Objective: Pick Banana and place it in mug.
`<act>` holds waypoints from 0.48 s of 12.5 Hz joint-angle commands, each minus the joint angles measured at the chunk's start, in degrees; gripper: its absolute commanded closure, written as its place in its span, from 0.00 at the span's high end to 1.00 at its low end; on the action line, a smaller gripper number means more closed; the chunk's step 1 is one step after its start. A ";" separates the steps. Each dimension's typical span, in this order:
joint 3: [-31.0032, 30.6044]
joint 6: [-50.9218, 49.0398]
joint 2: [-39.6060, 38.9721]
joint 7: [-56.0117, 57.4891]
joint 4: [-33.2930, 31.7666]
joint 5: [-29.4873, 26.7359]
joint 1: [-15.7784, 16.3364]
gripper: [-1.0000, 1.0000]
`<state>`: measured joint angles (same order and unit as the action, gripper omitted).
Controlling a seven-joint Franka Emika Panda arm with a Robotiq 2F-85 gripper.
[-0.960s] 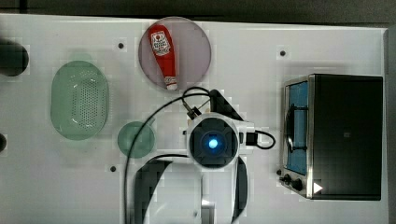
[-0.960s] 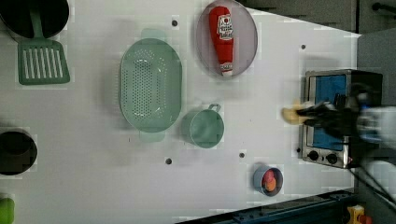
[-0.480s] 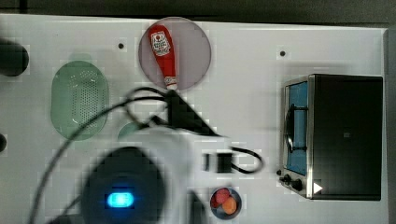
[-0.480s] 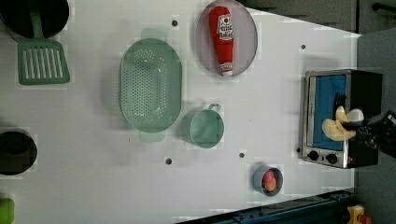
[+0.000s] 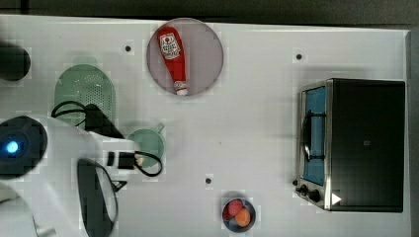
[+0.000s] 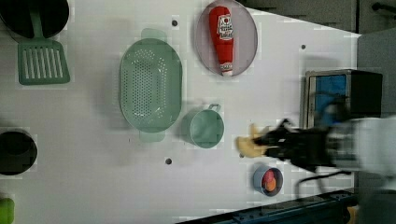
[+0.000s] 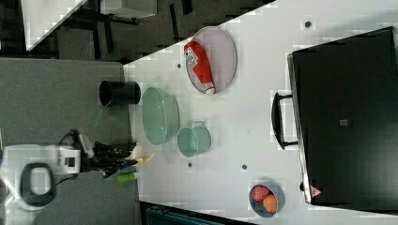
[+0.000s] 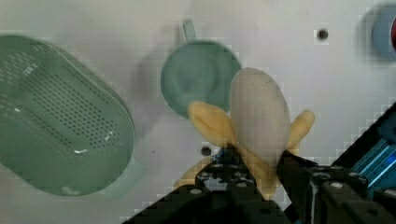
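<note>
Peeled pale banana (image 8: 258,116) between jaws

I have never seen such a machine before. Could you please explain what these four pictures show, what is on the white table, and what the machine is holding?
It is one robot arm with a gripper at its end. Three pictures come from fixed cameras looking at the scene; the fourth comes from a camera on the arm's wrist, looking past the black fingers.

The fingers are closed on a pale yellow, half-peeled toy banana, held in the air near the small round teal-green mug, not yet in it.

On the white table there are also a large pale green perforated colander, a round plate with a red ketchup bottle, a black toaster oven, a small bowl of red and orange fruit, and, in the left view, a green slotted spatula.
</note>
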<state>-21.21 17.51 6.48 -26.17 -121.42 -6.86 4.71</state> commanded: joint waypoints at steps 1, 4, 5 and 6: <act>-2.15 10.93 -1.42 -11.38 -4.00 0.16 -0.61 0.24; -2.78 21.25 -5.19 -12.12 -9.54 4.54 -0.62 0.24; -2.88 24.46 -6.24 -12.39 -11.34 6.54 -0.61 0.24; -3.10 27.83 -7.27 -13.29 -12.86 6.59 -0.58 0.24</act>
<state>-25.37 43.34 -0.51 -34.69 -134.73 -0.05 4.24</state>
